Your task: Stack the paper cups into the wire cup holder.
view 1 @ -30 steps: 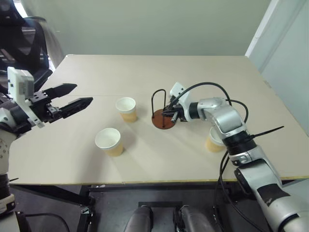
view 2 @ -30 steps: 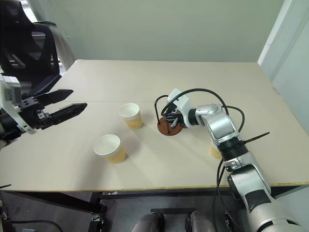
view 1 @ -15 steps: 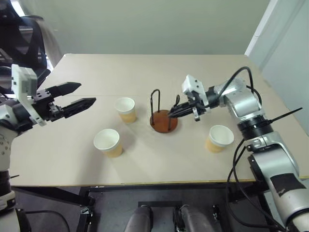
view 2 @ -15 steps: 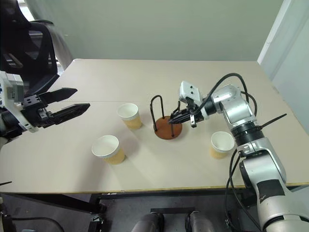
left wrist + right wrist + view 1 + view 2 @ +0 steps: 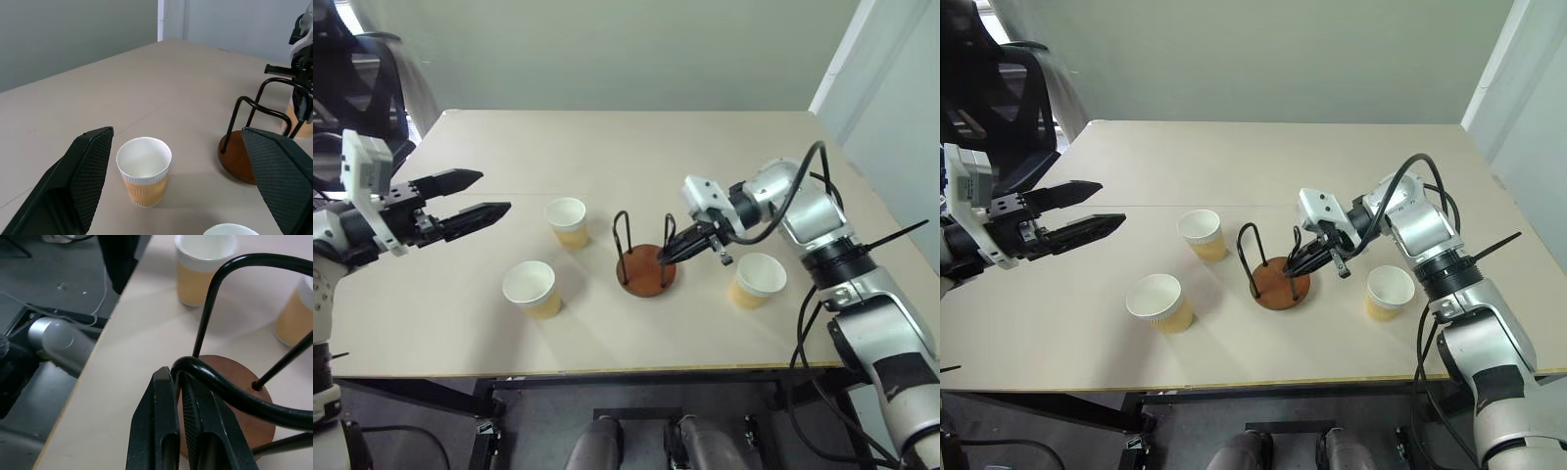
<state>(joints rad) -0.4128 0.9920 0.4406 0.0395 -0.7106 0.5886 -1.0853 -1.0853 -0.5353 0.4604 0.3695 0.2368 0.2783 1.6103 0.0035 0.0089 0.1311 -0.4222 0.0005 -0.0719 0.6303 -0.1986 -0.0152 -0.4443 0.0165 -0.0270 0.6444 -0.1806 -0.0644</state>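
Observation:
The wire cup holder (image 5: 646,271), a reddish-brown disc with two black wire loops, stands mid-table. My right gripper (image 5: 668,251) is shut on its right-hand loop; in the right wrist view the wire (image 5: 215,382) passes between the closed fingers (image 5: 164,431). Three tan paper cups stand upright and apart: one (image 5: 568,220) left of the holder, one (image 5: 530,287) nearer the front edge, one (image 5: 756,279) right of the holder. My left gripper (image 5: 494,191) hovers open above the table's left side, empty, pointing toward the cups; the nearest cup (image 5: 144,169) lies ahead between its fingers (image 5: 83,171).
The tan table (image 5: 636,147) has open surface at the back. A black office chair (image 5: 999,98) stands beyond the far left corner. A pale wall panel (image 5: 891,117) runs along the right side. Cables loop off my right forearm (image 5: 803,162).
My right gripper, still shut on the wire loop, drew back toward the front edge and turned its wrist; the holder slid nearer with it, and the right cup was uncovered. The left gripper stayed put.

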